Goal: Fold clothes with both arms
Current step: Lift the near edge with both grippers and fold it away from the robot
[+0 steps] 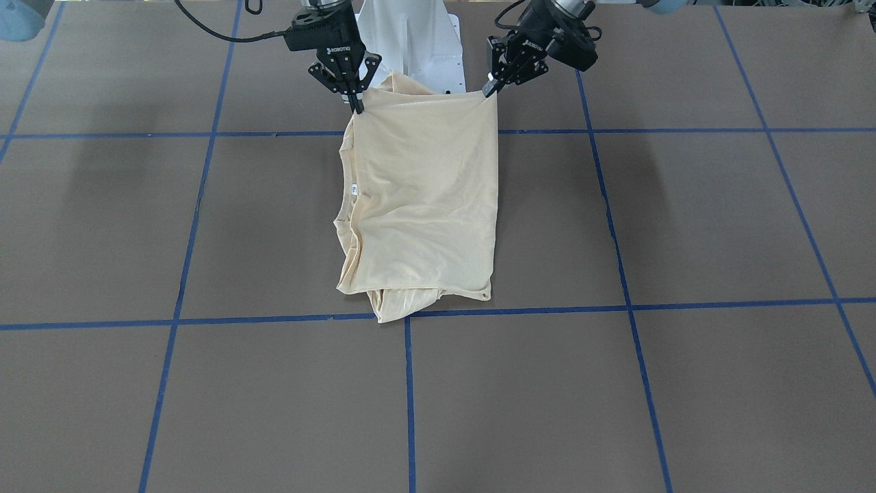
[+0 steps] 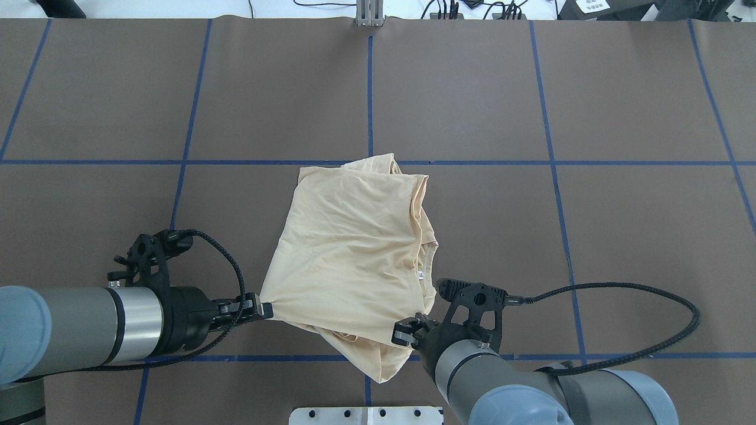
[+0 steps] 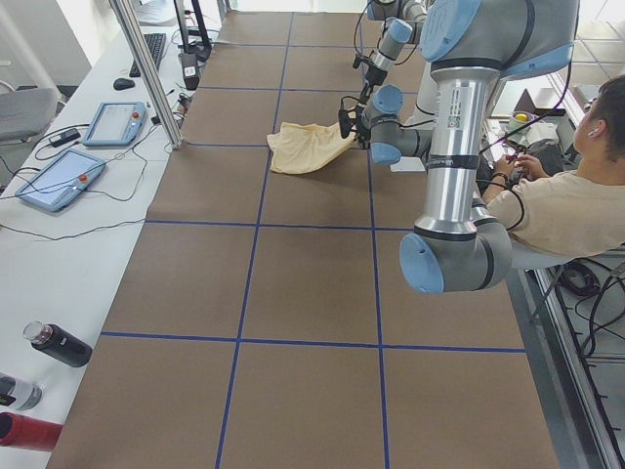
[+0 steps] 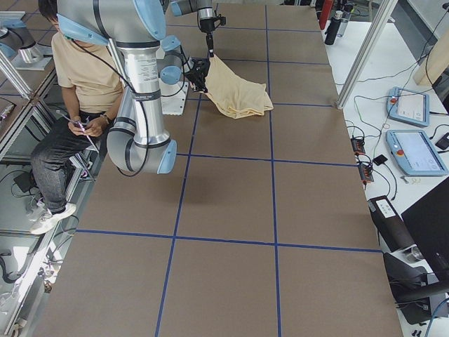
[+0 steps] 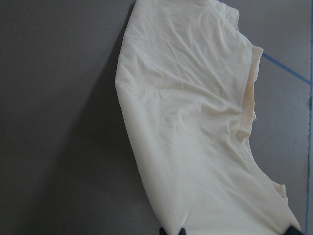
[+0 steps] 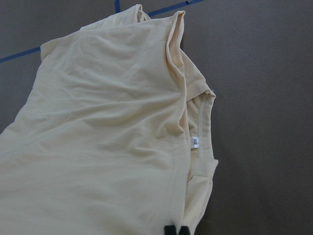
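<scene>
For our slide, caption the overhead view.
Left gripper and right gripper pinch near corners of the cream T-shirt; far end rests on the table.

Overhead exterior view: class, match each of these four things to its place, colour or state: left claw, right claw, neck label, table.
Things:
1. left claw
2. right claw
3. neck label
4. table

Descriptions:
A. small and white
B. brown with blue lines
C. shut on the T-shirt corner at the view's left
D. shut on the T-shirt's edge near the collar

Pairs: 1-C, 2-D, 3-A, 4-B
</scene>
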Robot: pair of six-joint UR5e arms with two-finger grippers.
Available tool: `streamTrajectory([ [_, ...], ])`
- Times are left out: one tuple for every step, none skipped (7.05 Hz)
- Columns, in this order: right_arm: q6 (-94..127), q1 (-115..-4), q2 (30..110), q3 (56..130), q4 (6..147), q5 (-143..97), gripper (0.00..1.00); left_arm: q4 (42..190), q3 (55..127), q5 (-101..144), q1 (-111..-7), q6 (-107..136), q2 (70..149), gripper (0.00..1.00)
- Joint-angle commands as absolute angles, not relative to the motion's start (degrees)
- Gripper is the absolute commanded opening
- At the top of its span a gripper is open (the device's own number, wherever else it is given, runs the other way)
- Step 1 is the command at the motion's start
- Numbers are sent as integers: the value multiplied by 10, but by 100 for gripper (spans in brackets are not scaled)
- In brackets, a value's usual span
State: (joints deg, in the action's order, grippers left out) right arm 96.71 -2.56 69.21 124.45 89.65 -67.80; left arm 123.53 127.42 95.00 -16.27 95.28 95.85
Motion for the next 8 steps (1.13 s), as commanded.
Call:
streamTrajectory([
  [965, -60, 689, 1229, 896, -682, 0, 1137, 1254, 949, -166, 947, 1036, 0],
  [942, -82, 677, 1211, 894, -681, 0, 1100, 1223, 947, -186, 946, 1082, 0],
  [932, -107, 655, 1178, 890, -681, 0, 1098, 1195, 947, -208, 931, 1095, 0],
  [927, -130, 634, 1154, 889, -681, 0, 1097, 1190, 947, -239, 890, 1096, 0],
  [911, -143, 628, 1148, 889, -681, 0, 1095, 1184, 949, -273, 862, 1099, 0],
  [904, -161, 621, 1134, 889, -681, 0, 1094, 1166, 950, -299, 845, 1112, 0],
  [886, -176, 608, 1111, 889, -681, 0, 1095, 1130, 950, -314, 841, 1134, 0],
  [884, -191, 586, 1084, 889, -682, 0, 1095, 1090, 946, -318, 841, 1158, 0],
])
